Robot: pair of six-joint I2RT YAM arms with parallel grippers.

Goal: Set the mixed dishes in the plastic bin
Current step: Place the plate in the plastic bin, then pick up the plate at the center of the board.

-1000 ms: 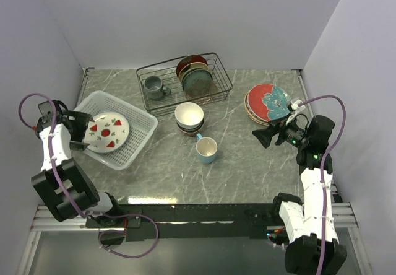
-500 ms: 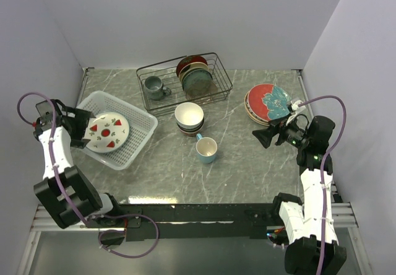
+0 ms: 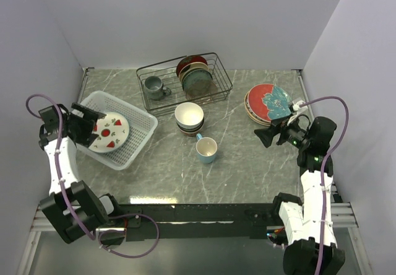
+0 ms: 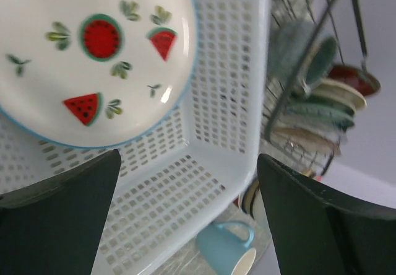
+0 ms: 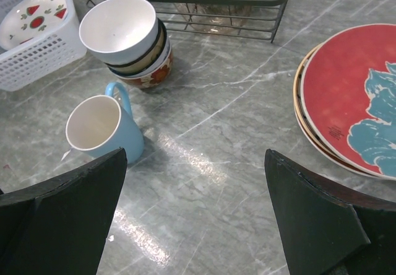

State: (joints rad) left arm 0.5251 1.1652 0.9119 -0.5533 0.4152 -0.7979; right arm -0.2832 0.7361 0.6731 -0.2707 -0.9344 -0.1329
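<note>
Grey marble table (image 3: 247, 170), seen from above.
Left gripper (image 4: 189, 157) and right gripper (image 5: 195, 154) spread wide, empty; watermelon plate (image 4: 93, 58) in plastic bin (image 4: 229, 101) cropped upper left.

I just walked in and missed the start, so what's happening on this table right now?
The robot is loading dishes into the white plastic bin. A watermelon plate lies inside it, with the left gripper open and empty above its left edge. The right gripper, also open and empty, hangs beside the plate stack. The stacked bowls and light blue mug sit on the table.
</note>
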